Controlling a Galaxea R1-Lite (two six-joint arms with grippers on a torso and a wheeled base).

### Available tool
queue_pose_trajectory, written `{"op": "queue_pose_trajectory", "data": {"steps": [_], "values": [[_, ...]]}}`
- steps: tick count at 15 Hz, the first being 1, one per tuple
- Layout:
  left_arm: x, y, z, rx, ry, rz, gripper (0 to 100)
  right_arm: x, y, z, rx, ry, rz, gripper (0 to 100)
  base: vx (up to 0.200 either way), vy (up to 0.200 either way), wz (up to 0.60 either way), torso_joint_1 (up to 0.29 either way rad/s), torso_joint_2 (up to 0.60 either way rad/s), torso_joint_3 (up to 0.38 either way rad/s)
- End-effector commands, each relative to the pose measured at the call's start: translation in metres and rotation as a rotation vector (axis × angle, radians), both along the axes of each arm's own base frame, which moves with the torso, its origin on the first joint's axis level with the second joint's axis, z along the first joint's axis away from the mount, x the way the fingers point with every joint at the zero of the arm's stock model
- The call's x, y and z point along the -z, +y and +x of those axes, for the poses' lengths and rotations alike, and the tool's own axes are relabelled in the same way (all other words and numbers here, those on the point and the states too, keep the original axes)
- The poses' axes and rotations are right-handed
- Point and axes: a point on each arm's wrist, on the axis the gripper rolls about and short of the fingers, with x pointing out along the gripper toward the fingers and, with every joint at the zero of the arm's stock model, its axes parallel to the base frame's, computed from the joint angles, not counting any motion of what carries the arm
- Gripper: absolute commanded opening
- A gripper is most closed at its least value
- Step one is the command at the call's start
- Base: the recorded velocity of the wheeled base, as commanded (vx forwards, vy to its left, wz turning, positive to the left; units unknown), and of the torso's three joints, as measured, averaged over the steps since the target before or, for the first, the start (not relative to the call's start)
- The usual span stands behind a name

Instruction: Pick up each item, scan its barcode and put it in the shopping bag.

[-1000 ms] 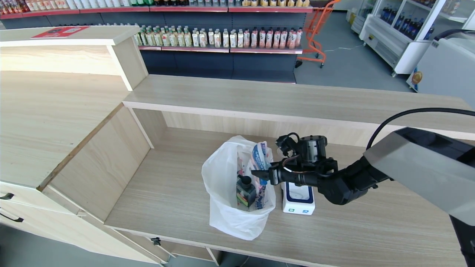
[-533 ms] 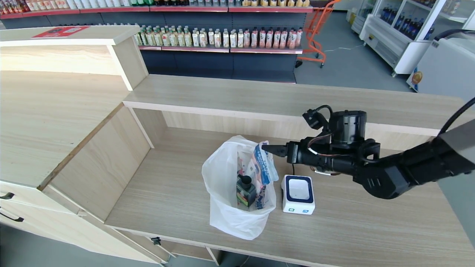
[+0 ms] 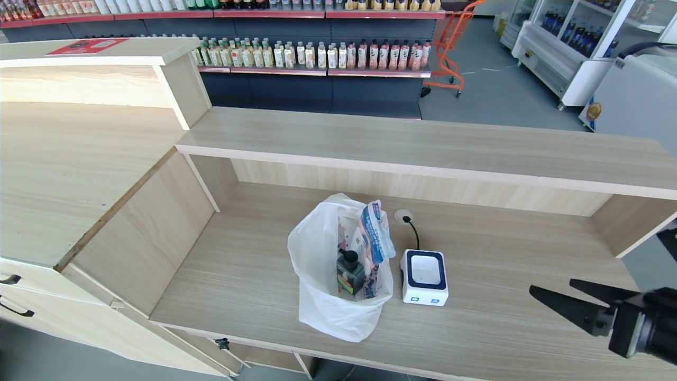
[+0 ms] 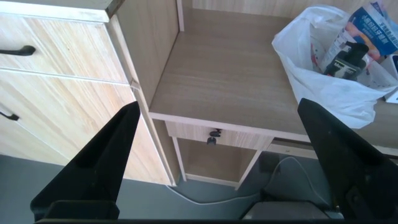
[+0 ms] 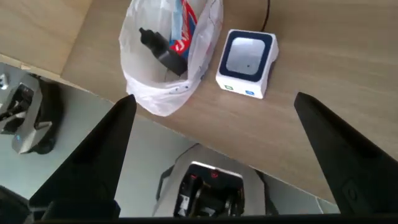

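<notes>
The wide wooden surface [image 3: 529,328] is taking up most of the head view, with a raised ledge [image 3: 423,137] running along its far side and store shelves [image 3: 317,53] of bottles standing well behind. The white shopping bag [image 3: 317,254] is standing upright near the front edge of the surface, with its mouth gaping open. The white barcode scanner [image 3: 424,277] is sitting just beside the bag, on the robot's right of it, and its pale window is facing up. The right end effector [image 3: 550,286] is hanging over the near right part of the surface, well apart from the scanner; its two dark fingers are spread and are gripping nothing, and they are pointing toward the robot's left. The left end effector [image 4: 217,104] is hanging out in front of the near edge of the surface, beside the cabinet drawers [image 4: 56,74]. Its fingers are spread wide too, and nothing is lying between them. Inside the bag two items are showing: a blue and white packet [image 3: 375,238] is leaning against the side nearest the scanner and sticking out above the rim, and a dark bottle [image 3: 349,272] with a black pump top is standing lower down. A thin black cable [image 3: 412,233] is running from the scanner back to a round hole [image 3: 403,215] in the surface.
</notes>
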Motion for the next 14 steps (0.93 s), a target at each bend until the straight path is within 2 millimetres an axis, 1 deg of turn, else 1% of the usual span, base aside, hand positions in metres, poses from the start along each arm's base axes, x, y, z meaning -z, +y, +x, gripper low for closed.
{"op": "queue_pose_trajectory", "data": {"steps": [1, 2, 3, 5, 8, 11, 14], "values": [[0.0, 0.0, 0.0, -0.001, 0.0, 0.0, 100, 0.059, -0.025, -0.106, 0.264, -0.11, -0.1, 100, 0.0, 0.0, 0.0, 0.0, 0.0, 0.0], [0.0, 0.0, 0.0, -0.001, 0.0, 0.0, 100, 0.067, -0.026, -0.116, 0.297, -0.108, -0.107, 100, 0.0, 0.0, 0.0, 0.0, 0.0, 0.0], [0.0, 0.0, 0.0, -0.001, 0.0, 0.0, 100, 0.078, -0.029, -0.131, 0.386, -0.14, -0.105, 100, 0.0, 0.0, 0.0, 0.0, 0.0, 0.0], [0.0, 0.0, 0.0, -0.001, 0.0, 0.0, 100, 0.079, -0.028, -0.14, 0.38, -0.245, -0.079, 100, 0.0, 0.0, 0.0, 0.0, 0.0, 0.0], [0.0, 0.0, 0.0, -0.001, 0.0, 0.0, 100, 0.081, -0.029, -0.144, 0.474, -0.315, -0.139, 100, 0.0, 0.0, 0.0, 0.0, 0.0, 0.0], [0.0, 0.0, 0.0, -0.001, 0.0, 0.0, 100, 0.082, -0.029, -0.145, 0.454, -0.332, -0.137, 100, 0.0, 0.0, 0.0, 0.0, 0.0, 0.0], [0.0, 0.0, 0.0, -0.001, 0.0, 0.0, 100, 0.085, -0.029, -0.146, 0.465, -0.293, -0.147, 100, 0.0, 0.0, 0.0, 0.0, 0.0, 0.0]]}}
